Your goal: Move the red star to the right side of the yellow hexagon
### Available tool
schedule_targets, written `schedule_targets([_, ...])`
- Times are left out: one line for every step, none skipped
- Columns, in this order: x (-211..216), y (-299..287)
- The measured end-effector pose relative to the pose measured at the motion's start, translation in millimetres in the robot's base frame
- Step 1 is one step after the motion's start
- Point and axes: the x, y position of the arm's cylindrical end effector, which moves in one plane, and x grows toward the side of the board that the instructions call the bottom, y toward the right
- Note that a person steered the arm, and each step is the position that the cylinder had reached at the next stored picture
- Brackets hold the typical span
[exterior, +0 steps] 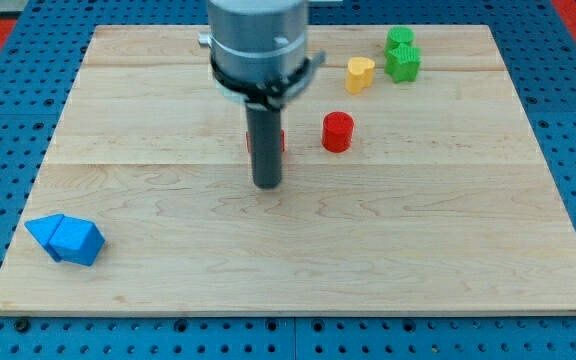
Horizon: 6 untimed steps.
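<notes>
- Blue blocks (64,239): two blue pieces touching each other near the board's lower left corner, shapes hard to make out; well apart from the work and no hindrance.
- Wooden board (168,280): pale planks on a blue pegboard base; the lower half carries nothing but the blue pair.
- My tip (266,186): the rod's lower end rests on the board just below the red star. There is no claw on this arm, so nothing opens, closes or is held; the rod can only push.
- Red star (281,141): almost wholly hidden behind the rod, only red slivers showing at the rod's edges; it lies left of the red cylinder, near the board's middle.
- Yellow hexagon: not visible; presumably hidden behind the arm body toward the view's top, so the goal spot cannot be fixed with certainty.
- Suggested step: from below the star, a push toward the view's top, biased slightly right, should carry it to the hexagon's right side; keep contact centred on the star so it does not spin off.
- Red cylinder (337,131): just right of the star; the nearest obstacle if the push drifts right.
- Yellow heart-like block (360,73): further up and right, bounding the free gap.
- Green blocks (401,54): two touching pieces at upper right, clear of the path.
</notes>
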Motion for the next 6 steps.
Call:
schedule_targets([-63,-19])
schedule_targets([-118,-32])
schedule_targets([-121,-43])
schedule_targets([-112,-49])
schedule_targets([-104,-32])
schedule_targets([-104,1])
